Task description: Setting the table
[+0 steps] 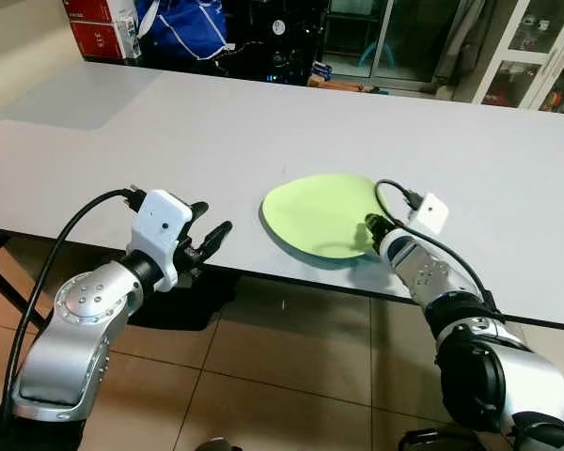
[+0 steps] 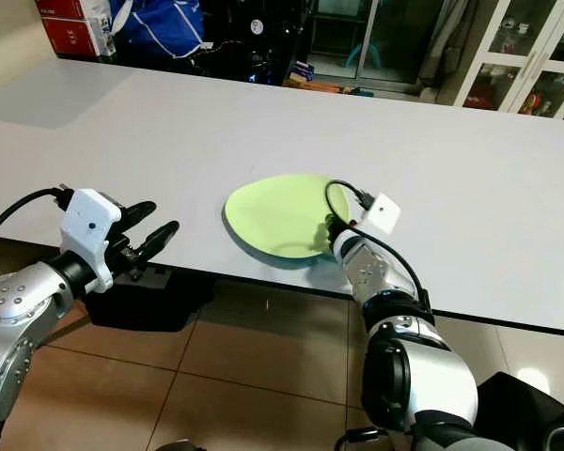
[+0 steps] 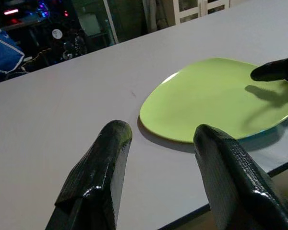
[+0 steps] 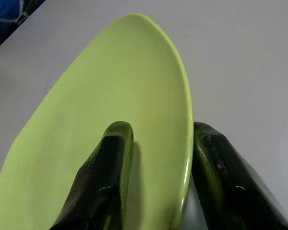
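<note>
- Lime-green, the plate (image 1: 324,215) lies on the grey table (image 1: 263,132) close to its near edge, in the left eye view. The right gripper (image 1: 373,229) is at the plate's right rim.
- The left gripper (image 1: 210,239) hangs just off the table's near edge, well left of the plate, fingers parted and empty.
- Right eye view: same layout; a blue bag (image 2: 160,23) and red boxes (image 2: 66,28) stand beyond the far edge, white cabinets (image 2: 526,56) at the far right.
- Left wrist view: its two fingers (image 3: 101,177) stand apart with nothing between, plate ahead on the table.
- Right wrist view: one finger (image 4: 103,177) lies over the plate's face, the other under its rim, so the jaws straddle the edge. They are still open around it, though contact underneath is hard to see.
</note>
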Motion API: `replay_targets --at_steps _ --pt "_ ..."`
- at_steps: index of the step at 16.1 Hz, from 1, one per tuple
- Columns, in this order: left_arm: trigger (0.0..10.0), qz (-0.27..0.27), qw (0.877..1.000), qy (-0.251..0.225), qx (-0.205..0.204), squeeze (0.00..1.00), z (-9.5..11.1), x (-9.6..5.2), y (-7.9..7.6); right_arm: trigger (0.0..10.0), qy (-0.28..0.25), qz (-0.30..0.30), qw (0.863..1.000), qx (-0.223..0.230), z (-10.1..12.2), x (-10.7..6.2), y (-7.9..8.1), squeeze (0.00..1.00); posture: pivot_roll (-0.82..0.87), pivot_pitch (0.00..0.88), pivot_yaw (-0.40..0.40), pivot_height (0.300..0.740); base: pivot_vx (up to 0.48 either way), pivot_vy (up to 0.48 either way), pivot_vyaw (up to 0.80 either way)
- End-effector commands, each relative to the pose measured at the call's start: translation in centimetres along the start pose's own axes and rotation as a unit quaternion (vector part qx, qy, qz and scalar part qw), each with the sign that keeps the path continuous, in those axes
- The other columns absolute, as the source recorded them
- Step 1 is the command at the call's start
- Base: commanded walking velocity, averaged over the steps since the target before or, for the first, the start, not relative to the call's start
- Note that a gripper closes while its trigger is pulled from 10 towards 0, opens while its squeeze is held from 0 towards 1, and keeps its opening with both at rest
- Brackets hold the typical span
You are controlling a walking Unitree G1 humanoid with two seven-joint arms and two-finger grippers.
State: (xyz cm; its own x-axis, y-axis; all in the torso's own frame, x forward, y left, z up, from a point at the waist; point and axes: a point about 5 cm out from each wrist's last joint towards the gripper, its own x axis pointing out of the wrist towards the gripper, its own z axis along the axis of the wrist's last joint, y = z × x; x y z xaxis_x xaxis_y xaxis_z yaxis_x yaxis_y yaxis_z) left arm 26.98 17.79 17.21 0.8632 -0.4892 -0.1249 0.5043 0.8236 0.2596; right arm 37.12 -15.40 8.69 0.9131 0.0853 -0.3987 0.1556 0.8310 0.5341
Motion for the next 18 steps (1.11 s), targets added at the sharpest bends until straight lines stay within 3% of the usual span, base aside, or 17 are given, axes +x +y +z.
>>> replay_targets --at_steps 1,2,5,9,13,16,18 --pt "10.0 0.004 1.000 0.000 0.005 0.00 0.0 0.3 -0.1 10.0 -0.014 0.025 0.997 -0.075 0.8 0.0 0.8 0.00 0.04 0.000 -0.010 0.740 0.000 0.000 0.00" --pt "10.0 0.006 1.000 -0.001 0.004 0.00 0.0 0.4 -0.2 10.0 -0.011 0.034 0.992 -0.121 0.5 0.0 0.9 0.00 0.04 0.000 -0.009 0.740 0.000 0.000 0.00" --pt "10.0 0.009 1.000 -0.004 0.001 0.00 0.1 0.7 -0.3 10.0 0.004 0.041 0.980 -0.195 -0.6 -0.1 0.6 0.00 0.04 0.000 -0.012 0.740 0.000 0.000 0.00" --pt "10.0 0.014 1.000 -0.004 0.000 0.00 -0.1 0.7 -0.3 10.0 0.017 0.001 0.978 -0.207 -1.3 -0.2 -0.7 0.00 0.04 0.000 -0.012 0.740 0.000 0.000 0.00" --pt "10.0 0.014 1.000 -0.006 0.000 0.00 0.0 0.9 -0.3 10.0 0.008 -0.003 0.979 -0.204 -1.0 -0.2 -0.9 0.00 0.04 0.000 -0.008 0.740 0.000 0.000 0.00" --pt "10.0 0.012 1.000 -0.010 -0.005 0.00 0.0 0.9 -0.5 10.0 -0.049 0.065 0.985 -0.151 0.3 -0.3 0.7 0.00 0.03 0.000 -0.005 0.740 0.000 0.000 0.00" --pt "10.0 -0.015 1.000 -0.009 -0.010 0.00 -0.4 0.9 -1.6 10.0 -0.069 0.094 0.974 -0.195 0.4 -0.5 1.5 0.00 0.03 0.000 -0.007 0.740 0.000 0.000 0.00"
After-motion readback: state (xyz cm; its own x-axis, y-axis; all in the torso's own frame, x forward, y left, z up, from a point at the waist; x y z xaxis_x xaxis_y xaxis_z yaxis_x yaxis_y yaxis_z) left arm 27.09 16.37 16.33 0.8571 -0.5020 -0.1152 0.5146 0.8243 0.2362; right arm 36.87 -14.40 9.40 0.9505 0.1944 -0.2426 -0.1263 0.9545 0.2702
